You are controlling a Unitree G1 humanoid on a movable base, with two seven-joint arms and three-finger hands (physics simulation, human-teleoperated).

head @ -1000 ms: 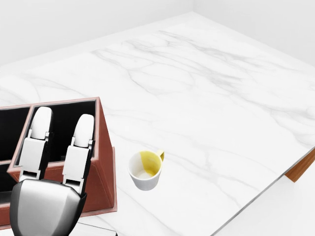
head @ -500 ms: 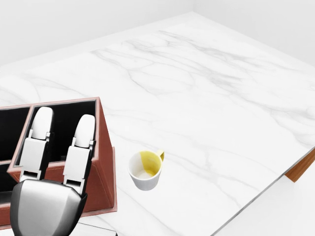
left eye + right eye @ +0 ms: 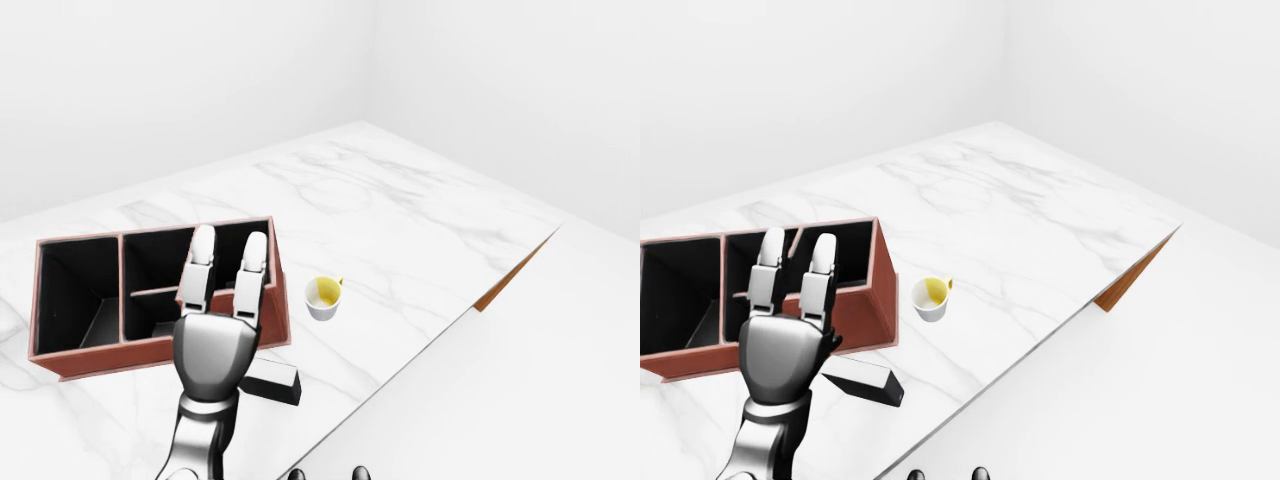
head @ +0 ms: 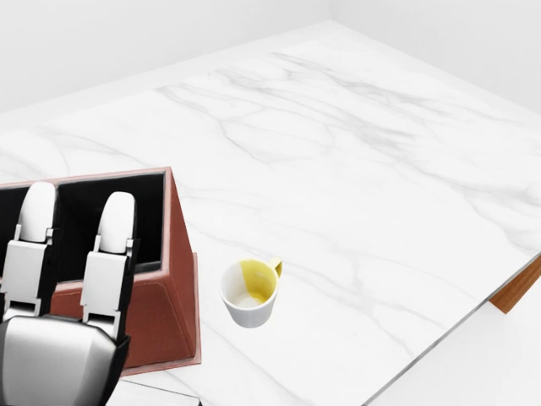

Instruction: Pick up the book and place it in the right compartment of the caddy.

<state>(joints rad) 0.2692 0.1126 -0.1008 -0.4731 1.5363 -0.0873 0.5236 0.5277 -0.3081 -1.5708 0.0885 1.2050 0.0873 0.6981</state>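
Note:
A dark, flat book (image 3: 272, 382) lies on the white marble table, just below the right corner of the red-brown caddy (image 3: 100, 352) in the left-eye view. The caddy's black compartments stand side by side; the right one (image 3: 845, 255) sits partly behind my fingers. My left hand (image 3: 230, 240) is raised in front of the caddy, its fingers (image 4: 114, 228) straight and open, holding nothing. The palm hovers above and left of the book, hiding its left end. My right hand does not show.
A white mug (image 3: 322, 298) with a yellow inside stands on the marble right of the caddy. The table edge (image 3: 510, 275) runs diagonally down to the bottom middle of the view. Two small dark tips (image 3: 326, 472) poke in at the bottom edge.
In the head view my left hand has shifted to the left across the caddy, fingers still straight. The mug, the caddy and the camera have stayed put.

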